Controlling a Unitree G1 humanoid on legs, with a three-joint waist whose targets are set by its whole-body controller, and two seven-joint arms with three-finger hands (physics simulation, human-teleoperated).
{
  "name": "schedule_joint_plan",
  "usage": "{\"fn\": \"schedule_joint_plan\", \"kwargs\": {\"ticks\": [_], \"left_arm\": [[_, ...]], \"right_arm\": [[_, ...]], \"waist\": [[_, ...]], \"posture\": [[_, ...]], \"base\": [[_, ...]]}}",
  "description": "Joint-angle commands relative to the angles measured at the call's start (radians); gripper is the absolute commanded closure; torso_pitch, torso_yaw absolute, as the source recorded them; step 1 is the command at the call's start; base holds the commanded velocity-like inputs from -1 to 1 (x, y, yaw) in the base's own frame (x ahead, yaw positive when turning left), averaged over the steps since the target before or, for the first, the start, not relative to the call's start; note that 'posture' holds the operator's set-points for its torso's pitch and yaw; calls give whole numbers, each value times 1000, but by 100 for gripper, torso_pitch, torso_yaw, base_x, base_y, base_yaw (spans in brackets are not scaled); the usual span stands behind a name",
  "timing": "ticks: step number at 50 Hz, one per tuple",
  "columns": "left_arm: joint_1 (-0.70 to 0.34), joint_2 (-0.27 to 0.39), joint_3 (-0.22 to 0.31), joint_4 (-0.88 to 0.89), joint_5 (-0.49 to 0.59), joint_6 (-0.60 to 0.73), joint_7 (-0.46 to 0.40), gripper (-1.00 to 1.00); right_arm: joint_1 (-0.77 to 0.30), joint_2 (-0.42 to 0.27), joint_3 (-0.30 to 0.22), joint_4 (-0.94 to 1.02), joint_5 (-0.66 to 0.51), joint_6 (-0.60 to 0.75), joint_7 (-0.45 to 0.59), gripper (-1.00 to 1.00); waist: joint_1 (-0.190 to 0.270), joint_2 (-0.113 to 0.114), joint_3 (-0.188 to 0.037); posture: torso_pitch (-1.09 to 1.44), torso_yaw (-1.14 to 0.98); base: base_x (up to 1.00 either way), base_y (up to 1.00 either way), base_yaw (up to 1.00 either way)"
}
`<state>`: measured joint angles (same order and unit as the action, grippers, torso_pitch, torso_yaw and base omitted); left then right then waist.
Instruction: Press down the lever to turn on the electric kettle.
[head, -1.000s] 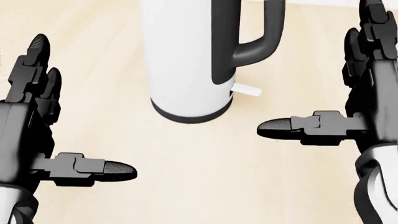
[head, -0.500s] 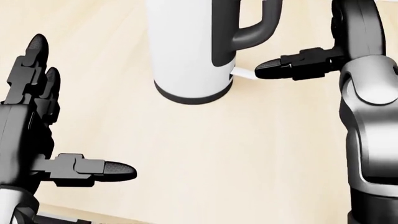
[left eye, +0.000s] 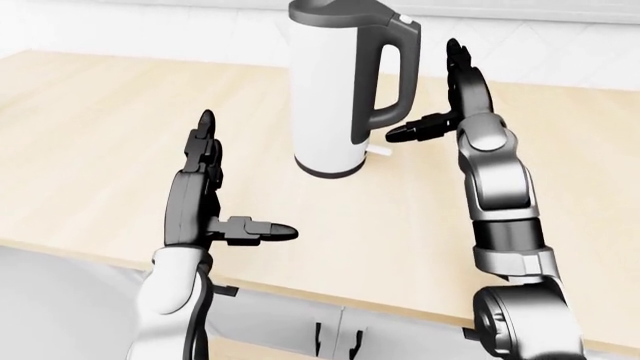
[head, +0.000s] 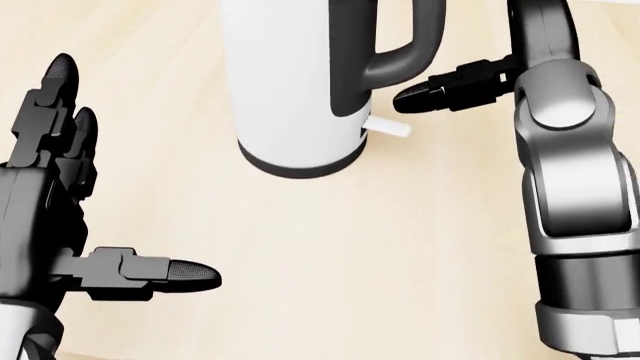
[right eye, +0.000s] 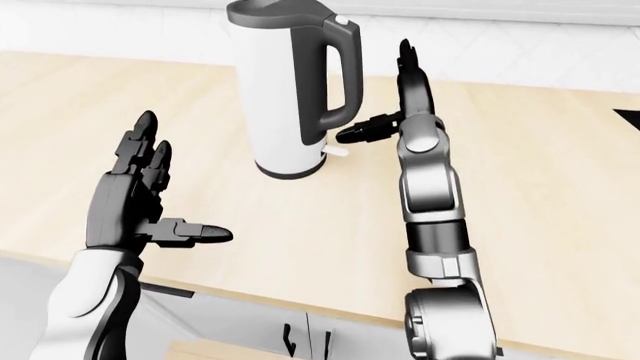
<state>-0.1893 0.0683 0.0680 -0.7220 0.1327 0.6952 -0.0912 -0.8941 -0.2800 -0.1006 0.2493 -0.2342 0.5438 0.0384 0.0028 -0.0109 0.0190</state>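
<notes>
The electric kettle (left eye: 335, 90) is white with a black handle (left eye: 398, 82) and stands upright on the light wood counter (left eye: 110, 135). Its small white lever (head: 388, 127) sticks out to the right at the base, under the handle. My right hand (left eye: 430, 101) is open beside the handle, with its fingers pointing up. Its thumb (head: 440, 91) points left and sits just above and right of the lever; I see no contact. My left hand (left eye: 245, 176) is open and empty, to the lower left of the kettle and apart from it.
The counter's near edge runs along the bottom of the left-eye view, with cabinet fronts and dark handles (left eye: 335, 341) below it. A pale tiled wall (left eye: 560, 37) rises behind the counter. A pale grey rounded shape (left eye: 50, 300) fills the bottom left.
My right hand has risen from the lower right to beside the kettle's handle, and its thumb has come in over the lever. The view has shifted slightly. The left hand has not moved.
</notes>
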Motion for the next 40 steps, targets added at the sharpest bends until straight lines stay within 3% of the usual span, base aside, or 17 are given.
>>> {"fn": "schedule_joint_plan", "kwargs": {"ticks": [1,13,24,40], "left_arm": [[-22,4,3,-37,2,-26,3,-100],[-26,2,-4,-27,5,-31,4,-100],[-31,2,-5,-27,6,-28,6,-100],[-27,-1,-8,-21,9,-37,7,-100]], "right_arm": [[-25,4,-8,-49,-11,-34,-10,-100],[-56,7,-5,149,-23,-153,-33,-100],[-31,31,5,104,-28,-135,-33,-100],[-158,24,17,359,-45,-227,-62,-100]], "waist": [[3,2,-22],[1,2,-23],[2,0,-21],[1,5,-22]], "posture": [[0,0],[0,0],[0,0],[0,0]], "base": [[0,0,0],[0,0,0],[0,0,0],[0,0,0]]}}
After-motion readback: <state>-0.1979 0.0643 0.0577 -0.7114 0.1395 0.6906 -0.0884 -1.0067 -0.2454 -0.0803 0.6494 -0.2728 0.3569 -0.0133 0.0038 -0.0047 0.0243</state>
